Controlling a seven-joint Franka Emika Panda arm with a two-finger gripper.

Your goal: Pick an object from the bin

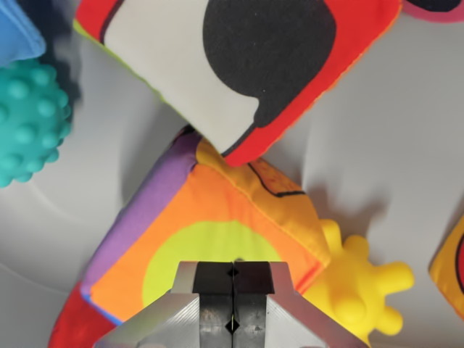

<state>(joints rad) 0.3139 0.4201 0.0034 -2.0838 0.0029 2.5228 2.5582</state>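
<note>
Closest to the lens are our metal jaws, pressed together with only a thin seam between the two black pads and nothing pinched; our gripper point(233, 286) hangs just above the orange face of a soft fabric cube with a yellow-green disc, purple side and red lower edge point(210, 250). We take this cube as our landmark and as the likeliest thing to pick, since it lies directly under us on the grey bin floor point(391, 145). Beyond the cube, overlapping its far corner, rests a second soft fabric block in red, white and black point(239, 65). To the cube's right in the wrist view, touching its edge, sits a yellow knobbly rubber toy point(362, 283); well off to its left is a teal bumpy ball point(29, 123), with a blue item only partly in frame above it. To do this step well, we judge that we should first spread the jaws wider than a fold or corner of the cube, then descend squarely so one pad does not snag the yellow toy. The fabric will probably give, so pinching a raised edge seems safer than spanning the whole block. Watch for the overlapping block dragging along as we lift.
</note>
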